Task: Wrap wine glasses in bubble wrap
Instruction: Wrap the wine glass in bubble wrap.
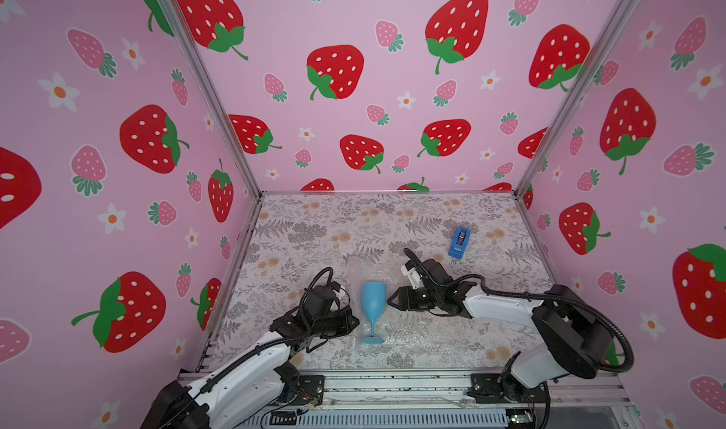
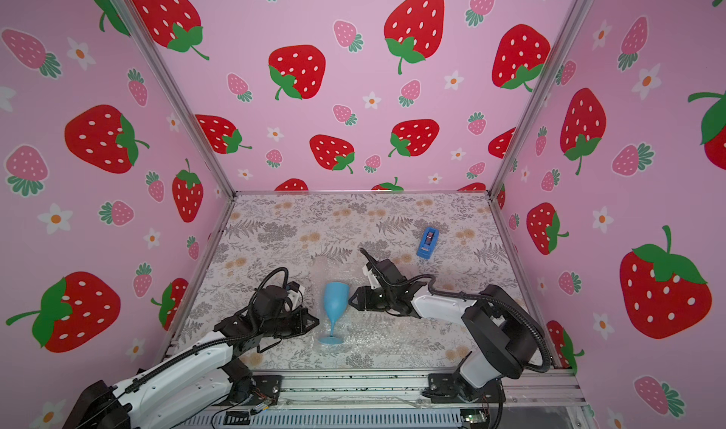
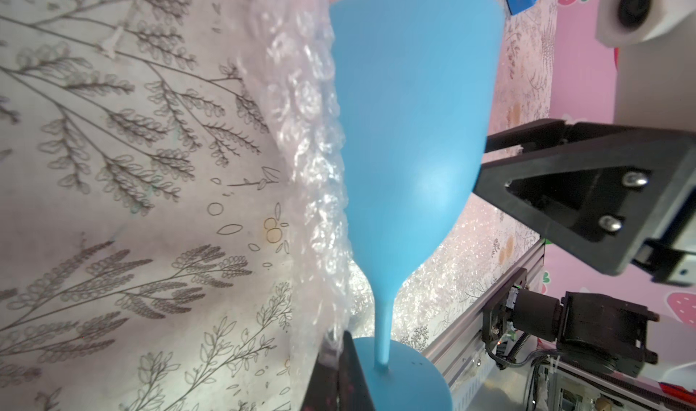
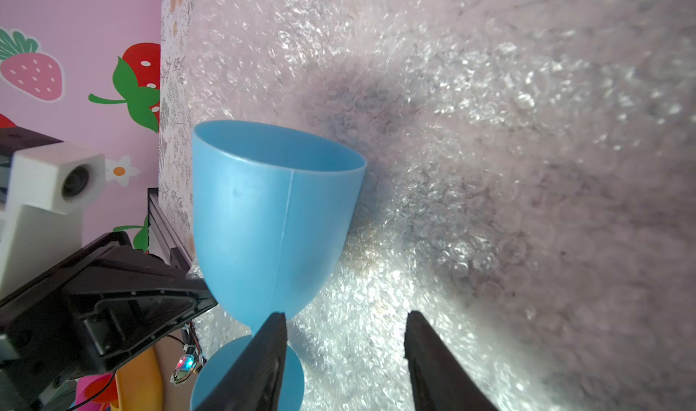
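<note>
1. Closest to us is the silver metal rail point(image 1: 393, 382) along the front edge of the flowery desk point(image 1: 314, 226).
2. The left gripper point(image 1: 355, 323) is squeezed shut. It looks to be pinching the left edge of the clear, shiny sheet of bubble wrap point(image 1: 414, 330), and that edge stands up off the desk.
3. The light blue plastic wine glass point(image 1: 373, 299) lies on its side on the bubble wrap, near the middle of the front edge. Its round foot points to the front edge and its open mouth to the back edge. Nothing shows inside it.
4. The wine glass is just right of the left gripper, between both grippers. I think the wrap must go over it to the right.
5. The right gripper point(image 1: 391, 301) has its jaws spread and pinches nothing. Its tips sit just beside the bowl. I cannot tell if they touch.
6. The small dark blue boxy tape dispenser point(image 1: 459, 243) sits well apart, nearer the back right corner.
</note>
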Robot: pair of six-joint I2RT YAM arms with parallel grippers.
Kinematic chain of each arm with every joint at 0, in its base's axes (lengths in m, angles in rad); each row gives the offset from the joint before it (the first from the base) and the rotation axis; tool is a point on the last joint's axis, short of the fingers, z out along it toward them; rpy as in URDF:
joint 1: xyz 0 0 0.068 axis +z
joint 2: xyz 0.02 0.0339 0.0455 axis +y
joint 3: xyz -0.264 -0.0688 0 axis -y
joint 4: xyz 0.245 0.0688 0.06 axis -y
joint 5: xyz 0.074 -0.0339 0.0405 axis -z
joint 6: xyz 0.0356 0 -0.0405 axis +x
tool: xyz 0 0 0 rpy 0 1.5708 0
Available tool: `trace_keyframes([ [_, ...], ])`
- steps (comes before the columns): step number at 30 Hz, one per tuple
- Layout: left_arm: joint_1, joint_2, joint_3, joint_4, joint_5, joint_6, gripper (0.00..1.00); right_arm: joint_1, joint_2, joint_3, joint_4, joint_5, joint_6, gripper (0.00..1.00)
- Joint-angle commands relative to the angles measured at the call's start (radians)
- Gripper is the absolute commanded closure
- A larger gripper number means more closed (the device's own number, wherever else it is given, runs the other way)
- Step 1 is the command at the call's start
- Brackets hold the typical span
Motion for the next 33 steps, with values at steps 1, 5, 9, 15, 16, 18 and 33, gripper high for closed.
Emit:
trace_keyframes([
  [1, -0.036, 0.022, 0.077, 0.031, -0.013, -0.002, 1.00, 0.005, 0.004, 0.009, -0.007, 0.018, 0.017, 0.48],
  [5, -0.070, 0.050, 0.101, 0.039, -0.034, -0.014, 1.00, 0.005, -0.008, -0.006, -0.015, 0.035, 0.016, 0.48],
  [9, -0.115, 0.076, 0.128, 0.049, -0.056, -0.036, 1.00, 0.005, -0.017, -0.027, -0.018, 0.044, 0.018, 0.48],
  [15, -0.204, 0.110, 0.157, 0.094, -0.132, -0.119, 1.00, -0.005, -0.048, -0.058, -0.047, 0.081, 0.037, 0.48],
  [16, -0.215, 0.115, 0.165, 0.093, -0.147, -0.129, 1.00, -0.008, -0.057, -0.065, -0.048, 0.084, 0.038, 0.48],
  [18, -0.233, 0.126, 0.177, 0.097, -0.162, -0.144, 1.00, -0.014, -0.073, -0.076, -0.048, 0.083, 0.039, 0.48],
  [33, -0.342, 0.331, 0.260, 0.231, -0.206, -0.216, 0.97, -0.093, -0.251, -0.141, -0.072, 0.028, -0.006, 0.47],
])
